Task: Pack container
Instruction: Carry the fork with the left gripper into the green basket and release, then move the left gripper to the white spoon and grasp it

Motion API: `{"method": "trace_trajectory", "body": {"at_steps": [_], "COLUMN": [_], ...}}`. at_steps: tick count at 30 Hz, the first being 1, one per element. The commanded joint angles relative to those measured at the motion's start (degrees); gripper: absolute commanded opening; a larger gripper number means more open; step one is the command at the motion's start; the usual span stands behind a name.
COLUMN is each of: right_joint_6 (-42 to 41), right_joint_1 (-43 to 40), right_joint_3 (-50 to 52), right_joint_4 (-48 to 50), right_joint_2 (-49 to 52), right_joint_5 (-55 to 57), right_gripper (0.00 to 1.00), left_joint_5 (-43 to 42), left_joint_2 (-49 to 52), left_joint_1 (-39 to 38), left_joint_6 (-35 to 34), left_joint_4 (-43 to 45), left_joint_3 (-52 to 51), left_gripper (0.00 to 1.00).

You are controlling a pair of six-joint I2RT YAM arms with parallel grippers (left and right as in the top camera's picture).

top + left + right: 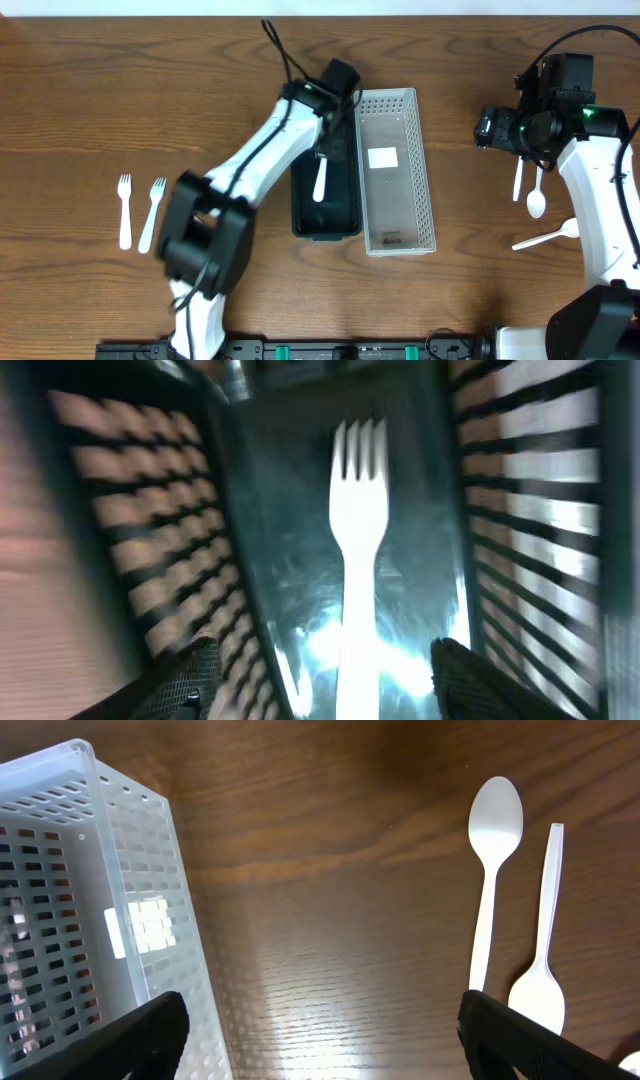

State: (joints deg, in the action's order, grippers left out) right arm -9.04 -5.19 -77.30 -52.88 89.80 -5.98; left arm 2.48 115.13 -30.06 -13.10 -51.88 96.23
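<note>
Dark rectangular plastic container (340, 218), mid-counter (100, 100), holds a white plastic fork (358, 560); a white slotted basket (400, 235) touches it at 3 o'clock. Left tool (330, 665) open over the fork; right tool (330, 1032) open.

Robot lab workbench, wood-grain table (80, 100), left arm (262, 155), right arm (605, 210), black rail (330, 351) along its edge

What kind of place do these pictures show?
Probably a robotics test bench rather than a kitchen: two robot arms work over a wooden table, with plastic forks and slotted bins laid out for packing.
</note>
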Motion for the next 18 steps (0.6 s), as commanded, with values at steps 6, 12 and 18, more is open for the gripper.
{"method": "trace_trajectory", "body": {"at_steps": [6,12,18], "right_joint_6": [0.4,0.5,0.5], "right_joint_1": [0.0,0.0,0.0], "right_joint_3": [-0.3,-0.3,-0.3], "right_joint_4": [-0.1,-0.1,-0.1], "right_joint_2": [0.3,0.3,0.3], "right_joint_5": [0.2,0.2,0.2], "right_gripper": [0.92,0.94,0.94], "left_joint_5": [7.0,7.2,0.4], "left_joint_2": [-20.2,-24.3,-24.5], "left_joint_1": [9.5,23.6,34.3], "left_joint_6": [-7.9,-17.6,-17.8], "left_joint_4": [-10.8,-16.0,-5.8], "left_joint_3": [0.6,-5.9,-20.3], "left_gripper": [0.8,0.87,0.95]}}
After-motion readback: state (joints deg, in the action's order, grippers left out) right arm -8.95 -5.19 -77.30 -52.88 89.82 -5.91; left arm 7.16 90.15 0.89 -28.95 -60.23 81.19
